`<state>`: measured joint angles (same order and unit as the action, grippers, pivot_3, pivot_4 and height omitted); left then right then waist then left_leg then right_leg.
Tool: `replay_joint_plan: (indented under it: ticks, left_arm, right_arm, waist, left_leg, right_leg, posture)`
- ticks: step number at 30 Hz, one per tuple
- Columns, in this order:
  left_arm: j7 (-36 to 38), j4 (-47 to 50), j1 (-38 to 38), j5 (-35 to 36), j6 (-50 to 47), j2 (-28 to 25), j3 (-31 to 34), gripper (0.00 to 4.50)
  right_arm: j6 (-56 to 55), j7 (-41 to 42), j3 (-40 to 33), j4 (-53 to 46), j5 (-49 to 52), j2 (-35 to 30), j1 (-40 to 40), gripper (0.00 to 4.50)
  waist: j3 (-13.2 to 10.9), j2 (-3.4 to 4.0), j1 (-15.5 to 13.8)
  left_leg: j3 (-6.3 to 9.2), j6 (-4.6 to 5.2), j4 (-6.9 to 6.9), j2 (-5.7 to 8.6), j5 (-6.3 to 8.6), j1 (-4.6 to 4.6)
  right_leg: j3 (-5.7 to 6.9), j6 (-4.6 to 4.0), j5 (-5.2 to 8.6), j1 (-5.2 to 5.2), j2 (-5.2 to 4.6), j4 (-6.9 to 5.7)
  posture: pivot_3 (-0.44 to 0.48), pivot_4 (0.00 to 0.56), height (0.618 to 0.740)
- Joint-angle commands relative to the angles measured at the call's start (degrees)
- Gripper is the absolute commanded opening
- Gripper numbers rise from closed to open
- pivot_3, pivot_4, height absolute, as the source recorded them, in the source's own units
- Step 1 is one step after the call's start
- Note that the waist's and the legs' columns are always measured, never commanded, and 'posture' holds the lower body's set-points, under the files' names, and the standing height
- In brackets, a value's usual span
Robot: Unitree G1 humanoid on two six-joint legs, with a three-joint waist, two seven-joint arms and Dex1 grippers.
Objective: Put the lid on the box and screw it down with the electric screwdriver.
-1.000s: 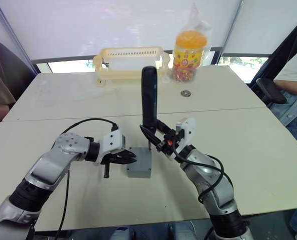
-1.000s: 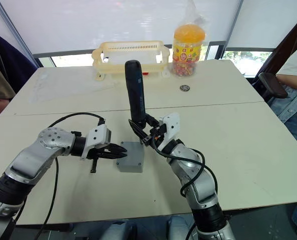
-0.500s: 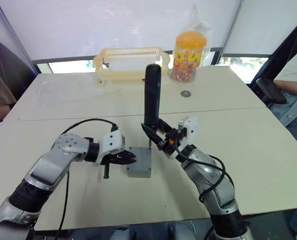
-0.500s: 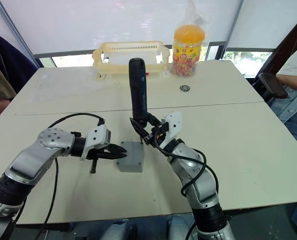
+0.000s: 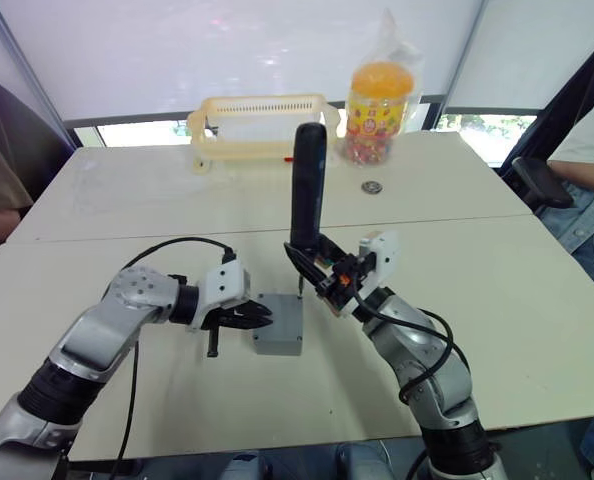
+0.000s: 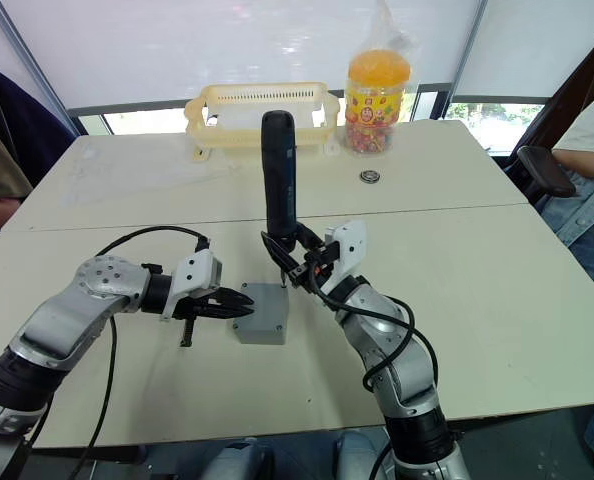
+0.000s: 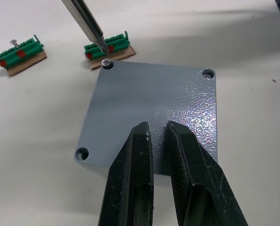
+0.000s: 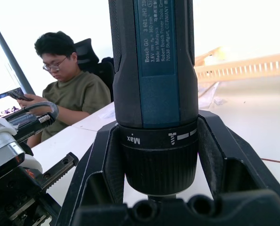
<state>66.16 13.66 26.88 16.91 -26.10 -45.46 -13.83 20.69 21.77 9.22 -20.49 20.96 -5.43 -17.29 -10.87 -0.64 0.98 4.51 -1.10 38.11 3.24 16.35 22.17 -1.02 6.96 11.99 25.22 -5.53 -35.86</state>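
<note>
The lid [image 7: 154, 113] sits flush on the box [image 6: 260, 314], which rests on the table [image 6: 497, 290] near its front edge, roughly midway between the side edges. A screw [image 7: 106, 62] stands in one lid corner; a second corner shows a seated screw [image 7: 207, 73]; a third corner hole [image 7: 82, 153] is empty.

The electric screwdriver [image 6: 279, 180] stands nearly upright, its bit tip just at the head of the raised screw. The right gripper [image 6: 295, 268] has its fingers clamped around the tool's lower collar.

The left gripper [image 7: 158, 141] has its fingers pressed nearly together, with a narrow gap between them, tips over the lid; contact cannot be confirmed.

Two green terminal blocks [image 7: 108, 47] lie just beyond the box. A cream basket [image 6: 260, 117] and an orange-lidded jar [image 6: 377, 88] stand near the far edge. A seated person [image 8: 70, 89] is at each side of the table.
</note>
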Motion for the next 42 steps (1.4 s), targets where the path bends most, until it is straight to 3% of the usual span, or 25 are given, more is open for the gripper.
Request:
replay_joint_plan:
  ticks: [1,25,33,42]
  left_arm:
    - [0.2,-0.3,-1.2,-1.2,-1.3,-0.2,-1.2,0.56]
    - [-0.1,0.3,-1.2,-1.1,-2.4,-0.4,-1.1,0.56]
    - [0.2,0.5,-1.8,-1.6,-1.9,-0.9,-1.3,0.56]
    - [0.1,0.8,-2.5,-1.8,-2.0,-1.1,-1.3,0.56]
  right_arm:
    - [-2.7,0.4,0.1,-1.8,0.2,1.2,-1.8,1.74]
    - [-9.3,2.3,2.6,3.8,-5.3,0.5,-0.1,1.74]
    - [-11.6,3.3,3.0,5.3,-7.1,-0.3,1.2,1.74]
    - [-14.0,3.8,3.8,7.7,-8.0,0.4,2.8,1.74]
  waist:
    - [0.0,0.00,0.0]
    - [0.0,0.00,0.0]
    - [0.0,0.00,0.0]
    - [0.1,-0.01,0.0]
  left_leg:
    - [0.00,0.00,0.00,0.00,0.00,0.00]
    - [0.00,-0.01,0.00,0.01,0.00,-0.10]
    - [0.00,0.03,-0.12,-0.02,0.02,-0.78]
    - [0.01,0.02,-0.12,-0.02,0.02,-0.80]
  right_leg:
    - [0.00,0.00,0.00,0.00,0.00,0.00]
    - [-0.01,0.00,0.00,-0.07,0.00,-0.03]
    - [0.00,-0.04,0.06,-0.74,0.02,0.10]
    - [0.00,-0.04,0.06,-0.75,0.02,0.09]
  posture:
    - [0.000,0.150,0.740]
    - [0.000,0.150,0.740]
    - [0.000,0.150,0.740]
    - [0.000,0.150,0.740]
